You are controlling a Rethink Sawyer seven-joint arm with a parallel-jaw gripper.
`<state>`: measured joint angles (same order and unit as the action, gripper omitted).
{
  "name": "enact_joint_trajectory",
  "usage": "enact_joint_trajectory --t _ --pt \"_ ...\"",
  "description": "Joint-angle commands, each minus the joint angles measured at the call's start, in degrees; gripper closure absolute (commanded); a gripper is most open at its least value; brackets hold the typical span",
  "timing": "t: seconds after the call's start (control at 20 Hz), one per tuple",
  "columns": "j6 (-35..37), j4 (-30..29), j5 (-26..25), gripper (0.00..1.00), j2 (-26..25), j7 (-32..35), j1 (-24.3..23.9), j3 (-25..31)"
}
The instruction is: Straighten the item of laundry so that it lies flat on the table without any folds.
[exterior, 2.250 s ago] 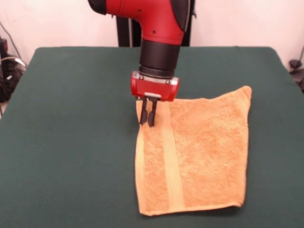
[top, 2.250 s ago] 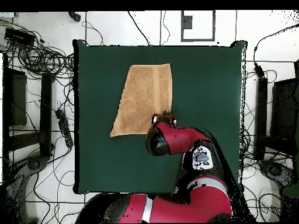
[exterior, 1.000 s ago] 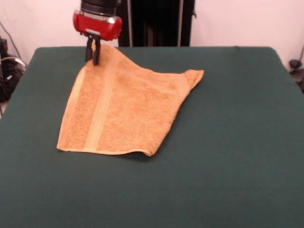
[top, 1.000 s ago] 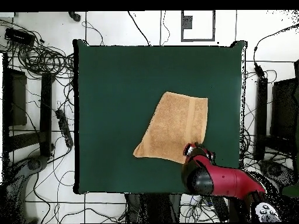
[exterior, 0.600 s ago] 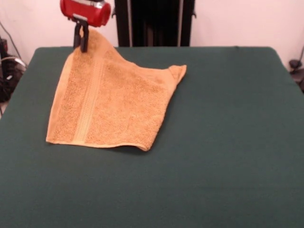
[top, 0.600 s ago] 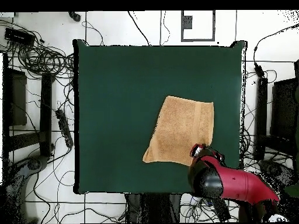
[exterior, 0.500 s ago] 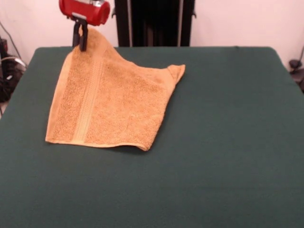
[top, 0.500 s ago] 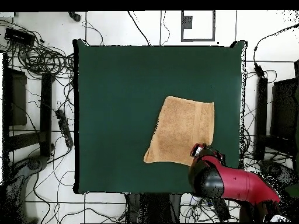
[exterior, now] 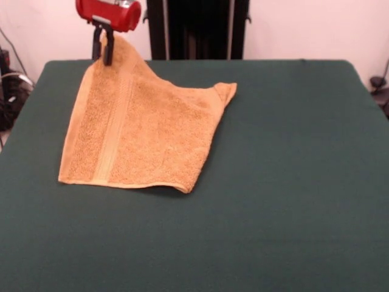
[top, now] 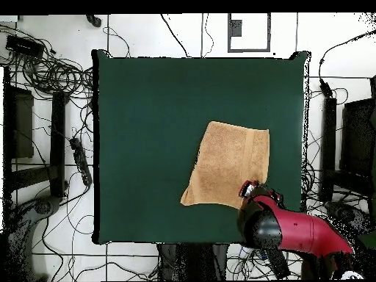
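- Looking at your front view, nearest first: bare green table (exterior: 273,201) fills the whole near strip; nothing else rests on it
- next back, the towel (exterior: 143,131) sits on the left half of that view; its near hem lies flat on the cloth, running from the near-left corner across to a near-right corner that curls slightly with a thin shadow beneath
- a flat woven band runs up the towel's left side, parallel to the left hem
- towel's right edge slants up to a far-right corner with a small fold or flip in it; that corner rests on the table
- farthest back, the far-left corner is lifted off the surface, so the cloth rises in a slope toward it; you're not flat yet
- gripper (exterior: 102,50) has its black fingers clamped on that raised corner; red gripper body is just above, near the table's far-left edge
- overhead confirms for you: towel (top: 229,163) lies toward the table's (top: 147,110) right side and nearer the bottom edge; gripper (top: 251,189) is at the towel's bottom-right corner, with the red arm running off to the lower right
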<state>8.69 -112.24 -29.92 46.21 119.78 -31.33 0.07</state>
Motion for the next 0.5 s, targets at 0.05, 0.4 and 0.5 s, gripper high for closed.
enact_joint_trajectory --t 0.05,0.4,0.5 --pt "0.87 -2.23 -2.57 0.00 -3.12 -0.63 0.96 7.00" --pt "-1.47 -1.78 -3.54 0.00 -3.48 1.11 2.95 5.08" --pt "-2.31 -1.50 -4.04 0.00 -3.38 2.00 4.12 3.87"
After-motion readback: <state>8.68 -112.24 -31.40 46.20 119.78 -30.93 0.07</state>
